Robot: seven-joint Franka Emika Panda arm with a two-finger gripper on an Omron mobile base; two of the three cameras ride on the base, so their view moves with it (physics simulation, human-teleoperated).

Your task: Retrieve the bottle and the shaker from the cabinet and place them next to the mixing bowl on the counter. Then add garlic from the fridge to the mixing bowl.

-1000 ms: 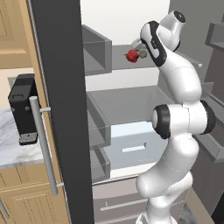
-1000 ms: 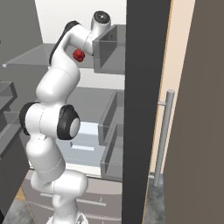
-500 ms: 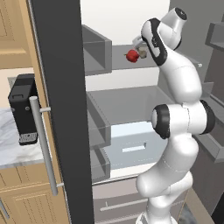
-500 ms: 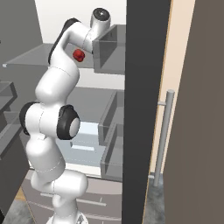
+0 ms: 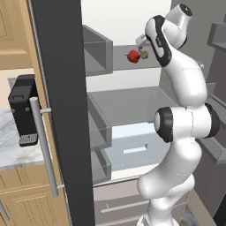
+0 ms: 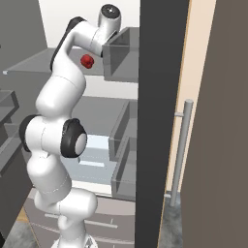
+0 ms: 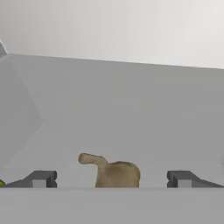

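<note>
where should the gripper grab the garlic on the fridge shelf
Probably around the garlic's round bulb, not the thin stem curling off to one side. The gripper sits straight before it, its fingers spread wide on either side, so a straight push forward looks best.

The garlic [image 7: 114, 173] is seen in the hand view as a small tan bulb with a curved stalk bending off to the left in that view. It rests on a grey fridge shelf [image 7: 131, 113], low in the picture, its lower part cut off by the frame's bottom band. In the left base view a small tan lump [image 5: 144, 54], probably the same bulb, lies on the upper shelf just beside a red fruit [image 5: 133, 56].
</note>
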